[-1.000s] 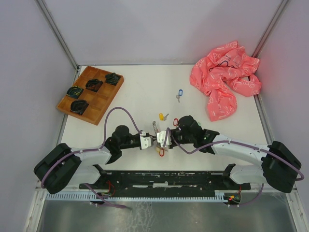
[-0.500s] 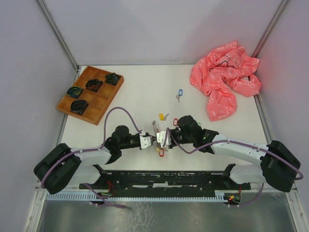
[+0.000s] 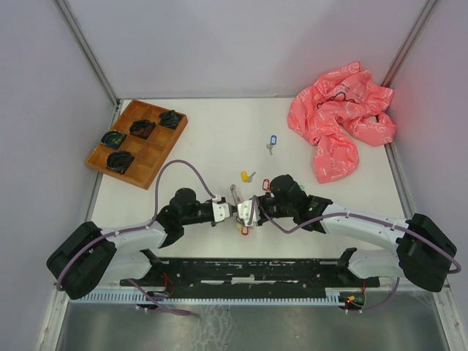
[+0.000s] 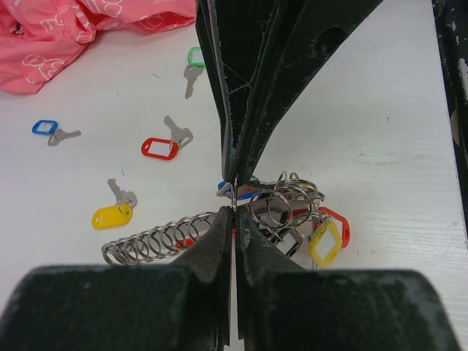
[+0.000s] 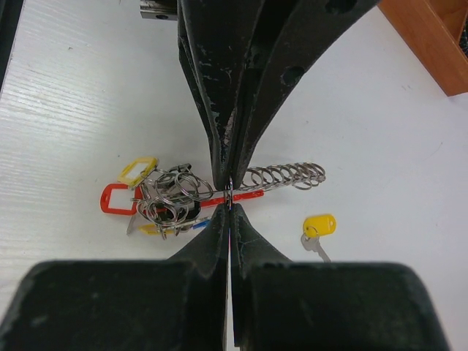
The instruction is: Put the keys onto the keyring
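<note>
Keyring (image 4: pixel 285 208): one, held up above the white table (image 4: pixel 380 131) between your hands. Your left hand (image 4: pixel 234 197) and right hand (image 5: pixel 229 194) each pinch tight on a thin ring of it. Beyond the left hand's tips lie four loose: blue key (image 4: pixel 45 128), green key (image 4: pixel 194 57), red key (image 4: pixel 159 148), yellow key (image 4: pixel 112 216). One pink cloth (image 3: pixel 340 117) lies far past the right hand. One wooden tray (image 3: pixel 146 155) sits past the left.

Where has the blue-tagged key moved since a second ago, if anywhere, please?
No: the blue-tagged key lies just where it did, left of the pink cloth.
</note>
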{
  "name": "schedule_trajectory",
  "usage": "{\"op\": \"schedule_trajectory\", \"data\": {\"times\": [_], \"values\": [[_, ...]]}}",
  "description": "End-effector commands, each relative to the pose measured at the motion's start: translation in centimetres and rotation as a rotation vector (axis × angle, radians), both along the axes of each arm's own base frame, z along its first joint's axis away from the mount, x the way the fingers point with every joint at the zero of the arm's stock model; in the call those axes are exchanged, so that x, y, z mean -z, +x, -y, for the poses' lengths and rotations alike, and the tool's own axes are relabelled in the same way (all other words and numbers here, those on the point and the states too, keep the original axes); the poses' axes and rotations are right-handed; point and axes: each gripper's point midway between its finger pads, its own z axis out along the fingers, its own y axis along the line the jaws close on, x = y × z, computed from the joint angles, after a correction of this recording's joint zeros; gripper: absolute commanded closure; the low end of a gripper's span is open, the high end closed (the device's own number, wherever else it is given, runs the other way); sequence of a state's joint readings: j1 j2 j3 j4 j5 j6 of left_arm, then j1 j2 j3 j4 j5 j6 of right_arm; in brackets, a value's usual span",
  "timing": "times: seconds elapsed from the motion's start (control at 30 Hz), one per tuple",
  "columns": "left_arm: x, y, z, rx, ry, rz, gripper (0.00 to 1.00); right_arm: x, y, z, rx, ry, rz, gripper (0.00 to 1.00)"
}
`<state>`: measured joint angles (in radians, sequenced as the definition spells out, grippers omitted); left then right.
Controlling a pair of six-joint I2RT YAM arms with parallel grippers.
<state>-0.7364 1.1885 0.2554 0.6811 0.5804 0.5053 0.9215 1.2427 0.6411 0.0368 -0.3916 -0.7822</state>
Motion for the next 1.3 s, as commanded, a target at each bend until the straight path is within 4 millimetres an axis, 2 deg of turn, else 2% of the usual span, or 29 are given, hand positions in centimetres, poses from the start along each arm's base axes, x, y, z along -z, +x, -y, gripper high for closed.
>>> {"op": "schedule_trajectory", "data": {"times": [0.0, 0.23, 0.6, 0.93, 1.27], "values": [[-2.5, 0.5, 0.7, -0.015, -0.055, 0.0, 0.97, -3.2, 0.4, -1.5, -0.042, 0.069, 0.078, 0.99], [-3.0, -0.1, 0.5, 0.008, -0.079, 0.067, 0.97, -2.5, 0.3, -1.3, -0.031, 0.034, 0.034, 0.92], [-2.4, -0.3, 0.2, 0.017, -0.063, 0.101, 0.97, -2.6, 0.4, 0.2, 0.048, 0.027, 0.02, 0.7], [-2.7, -0.4, 0.2, 0.025, -0.072, 0.108, 0.97, -1.6, -0.1, -0.6, 0.01, 0.023, -0.03, 0.74], [-2.8, -0.5, 0.4, 0.029, -0.08, 0.11, 0.97, -0.7, -0.4, -0.4, 0.013, 0.001, -0.06, 0.75]]}}
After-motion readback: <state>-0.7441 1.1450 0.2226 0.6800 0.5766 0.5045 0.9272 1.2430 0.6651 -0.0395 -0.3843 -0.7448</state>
